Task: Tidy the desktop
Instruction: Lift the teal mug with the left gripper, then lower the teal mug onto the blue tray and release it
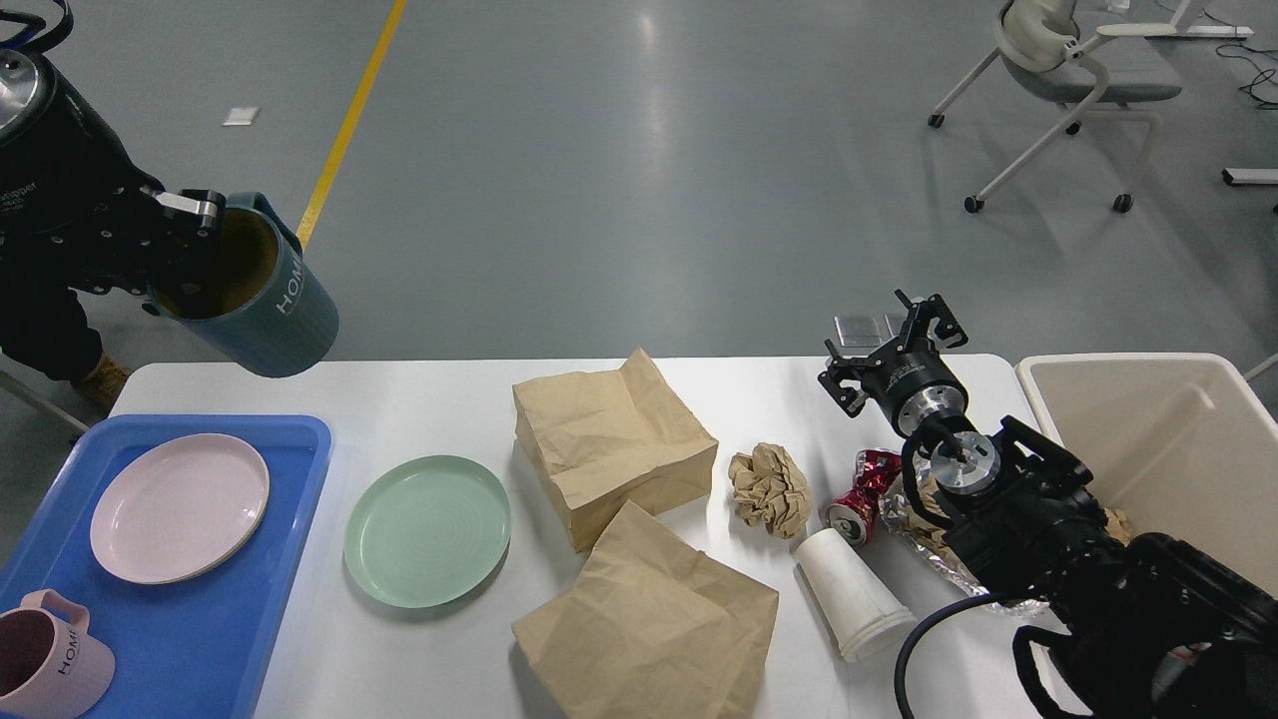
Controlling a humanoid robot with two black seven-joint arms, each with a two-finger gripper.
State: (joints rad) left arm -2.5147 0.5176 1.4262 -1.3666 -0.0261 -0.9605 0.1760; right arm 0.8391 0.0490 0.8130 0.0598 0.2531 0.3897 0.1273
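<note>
Left gripper (188, 208) clamped on rim of teal mug (262, 288), held tilted above far-left corner of the desktop (449, 399); inner finger hidden inside mug. Right gripper (924, 318) over far-right edge, fingers apart, empty. Its arm hides part of crushed red can (861, 496) and foil. Beige bin (1158, 439) cut off right.

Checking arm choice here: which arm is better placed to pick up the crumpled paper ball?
Right. The right gripper hangs empty just beyond the paper ball, while the left gripper is far off, holding the blue mug.
</note>
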